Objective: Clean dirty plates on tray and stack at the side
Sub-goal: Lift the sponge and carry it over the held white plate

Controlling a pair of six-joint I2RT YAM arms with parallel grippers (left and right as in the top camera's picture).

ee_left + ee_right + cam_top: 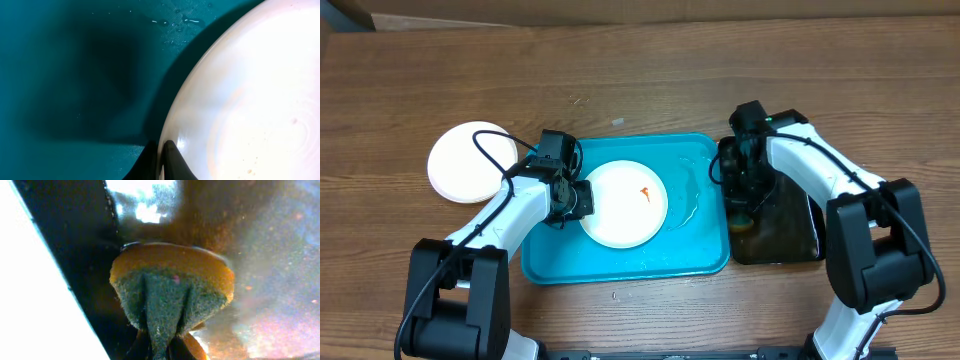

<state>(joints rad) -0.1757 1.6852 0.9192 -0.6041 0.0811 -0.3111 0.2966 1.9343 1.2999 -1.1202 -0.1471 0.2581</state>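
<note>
Sponge-loading step, likely: the left gripper (162, 161) pinches the rim of the smeared plate (620, 212) in the tray (705, 262) just ahead, while the right gripper (160, 347), clamped on a sponge (172, 282) seemingly dipped in the black tray (790, 240) beneath, must next scrub that smear (646, 192).

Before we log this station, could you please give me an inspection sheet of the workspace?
Surface: wooden table, a few specks.
Job's things: tray, wet; plate on it with an orange smear; side plate on the table to its left, no smear seen.
Clutter: black tray holding brown liquid.
Grippers: left claw shut on the plate's rim; right claw shut on a sponge in the black tray.
Cables: black cable loops over the side plate.
Surroundings: nothing seen.
</note>
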